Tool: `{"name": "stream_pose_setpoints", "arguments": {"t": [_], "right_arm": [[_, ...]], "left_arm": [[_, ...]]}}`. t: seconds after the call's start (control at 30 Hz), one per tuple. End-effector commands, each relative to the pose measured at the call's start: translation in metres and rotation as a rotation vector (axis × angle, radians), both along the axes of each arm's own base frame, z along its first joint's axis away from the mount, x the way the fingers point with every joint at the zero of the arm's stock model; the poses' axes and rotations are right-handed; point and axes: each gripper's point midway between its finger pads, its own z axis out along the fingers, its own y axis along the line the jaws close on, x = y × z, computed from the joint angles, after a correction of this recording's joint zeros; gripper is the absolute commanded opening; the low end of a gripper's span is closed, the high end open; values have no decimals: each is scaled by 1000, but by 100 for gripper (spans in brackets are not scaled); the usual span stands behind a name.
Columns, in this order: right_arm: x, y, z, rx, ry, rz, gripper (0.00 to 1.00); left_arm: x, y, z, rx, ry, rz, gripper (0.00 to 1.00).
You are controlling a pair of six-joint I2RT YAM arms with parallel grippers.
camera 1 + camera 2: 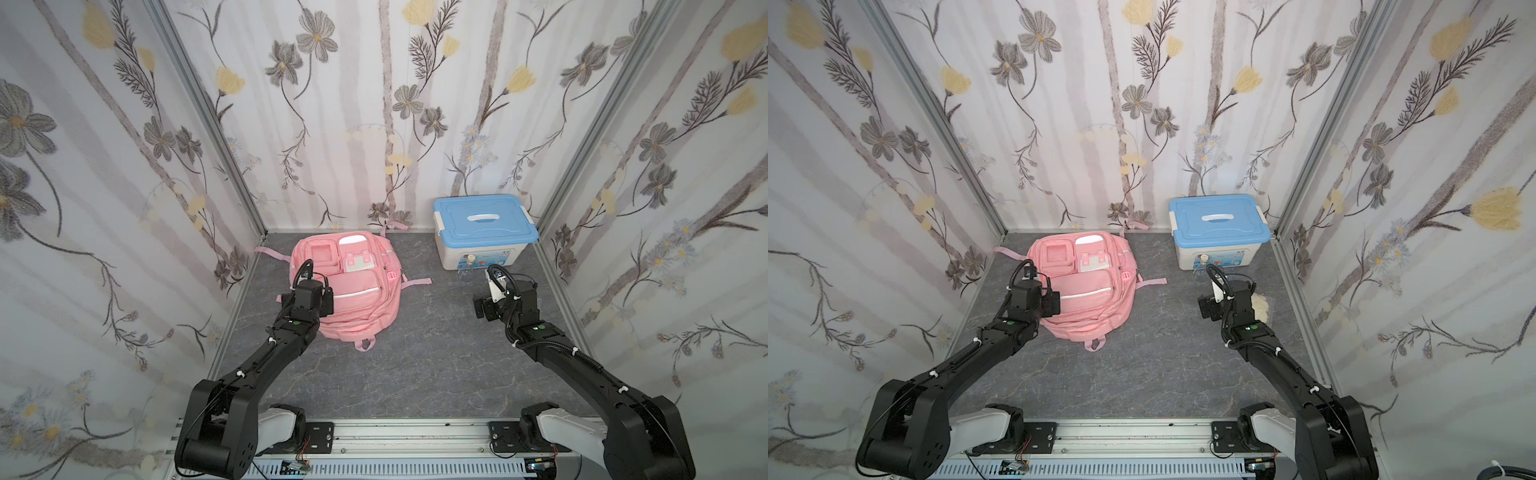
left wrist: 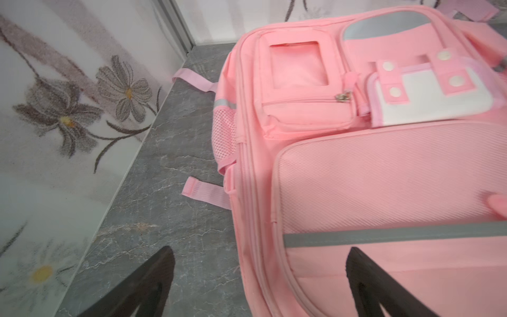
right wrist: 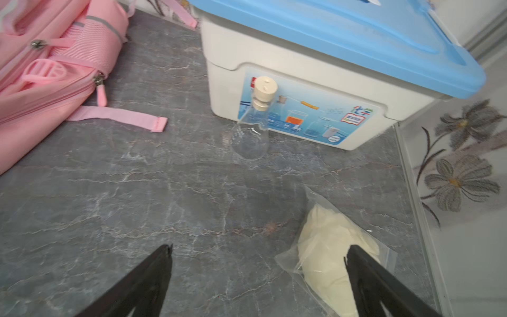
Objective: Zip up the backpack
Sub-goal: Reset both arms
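**Desk:** Grippers?

**Me:** My left gripper (image 2: 260, 251) hangs spread wide over the left edge of the pink backpack (image 1: 349, 286). My right gripper (image 3: 258, 247), spread too and empty, sits over bare tabletop (image 3: 164, 192), with the backpack off to its left.

**Desk:** Which arm takes it?

**Me:** The backpack's long axis runs away from me. A pink zipper pull (image 3: 101, 92) hangs on its right flank, so I judge the right arm better placed.
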Motion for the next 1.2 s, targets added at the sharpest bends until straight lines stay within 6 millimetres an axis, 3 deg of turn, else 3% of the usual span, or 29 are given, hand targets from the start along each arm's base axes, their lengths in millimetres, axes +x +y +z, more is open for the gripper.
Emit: {"name": "stream_pose_setpoints", "arguments": {"t": [0.0, 0.13, 0.33, 0.43, 0.53, 0.6, 0.7, 0.83, 0.93, 1.17], "right_arm": [[14, -11, 18, 36, -124, -36, 100], [15, -37, 11, 155, -189, -123, 100], [14, -38, -22, 174, -139, -137, 98], [13, -45, -33, 174, -161, -179, 98], [16, -47, -37, 154, -166, -185, 98], [21, -48, -48, 152, -171, -191, 98], [36, -51, -60, 157, -135, -212, 100], [34, -55, -63, 172, -103, -216, 100], [35, -55, -62, 173, -107, -217, 100], [35, -55, -62, 171, -109, -217, 100]], "left_arm": [[23, -5, 27, -60, -190, -108, 100], [19, 6, 14, -85, -244, -116, 100], [29, 15, -23, -120, -154, -95, 100], [30, 17, -21, -193, -169, -103, 100], [27, 27, -10, -304, -292, -85, 100], [29, 28, -20, -346, -284, -91, 100], [37, 21, -24, -351, -243, -134, 100], [38, 16, -26, -348, -235, -164, 100], [42, -8, -34, -256, -198, -245, 100], [39, -3, -41, -227, -232, -197, 100]]}}
